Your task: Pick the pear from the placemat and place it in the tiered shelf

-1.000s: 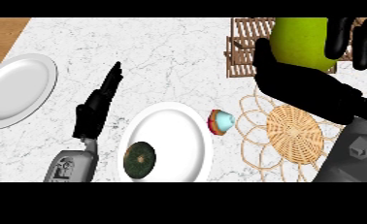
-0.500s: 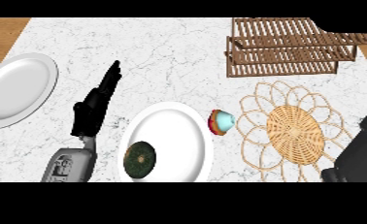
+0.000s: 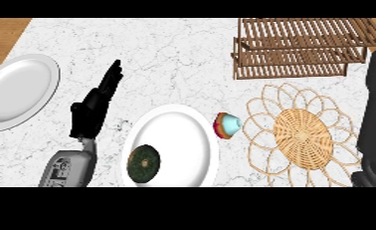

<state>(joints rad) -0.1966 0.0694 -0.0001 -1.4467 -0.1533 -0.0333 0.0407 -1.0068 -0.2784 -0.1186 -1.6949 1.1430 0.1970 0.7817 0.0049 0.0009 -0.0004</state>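
Note:
No pear shows in the head view. The woven placemat [image 3: 301, 134] lies bare at the lower right. Behind it, at the top right, stands the wooden tiered shelf [image 3: 301, 50], with nothing visible on its slats. My left hand [image 3: 94, 107] rests open on the counter at the left, fingers straight and pointing away from me. Of my right hand [image 3: 369, 124] only a dark strip shows along the right edge, beside the placemat; its shape is cut off by the edge.
A white plate [image 3: 183, 129] sits at the lower middle with a dark green round item [image 3: 144, 163] on it. A small multicoloured cup-like object [image 3: 228, 126] lies between that plate and the placemat. Another white plate [image 3: 22, 89] is at the far left.
A second ago my right hand held the green pear up by the shelf. Hand and pear then left that spot; now only a dark strip of the right hand shows at the edge.

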